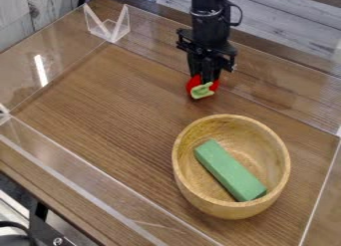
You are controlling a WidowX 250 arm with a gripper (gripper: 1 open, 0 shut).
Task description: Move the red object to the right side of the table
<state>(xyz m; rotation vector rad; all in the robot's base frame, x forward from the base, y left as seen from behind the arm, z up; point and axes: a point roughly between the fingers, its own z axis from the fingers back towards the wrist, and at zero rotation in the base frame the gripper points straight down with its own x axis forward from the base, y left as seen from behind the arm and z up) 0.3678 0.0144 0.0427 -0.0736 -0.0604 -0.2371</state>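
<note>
The red object (202,89), a small toy strawberry with a light green cap, hangs just above the brown wood-grain table (94,111) toward its far middle. My black gripper (205,80) comes straight down from above and is shut on the strawberry's top. The lower part of the strawberry shows below the fingers.
A round light wooden bowl (196,175) sits near the front right and holds a green rectangular block (230,170). Low clear acrylic walls (27,56) border the tabletop. A clear folded stand (107,23) is at the far left corner.
</note>
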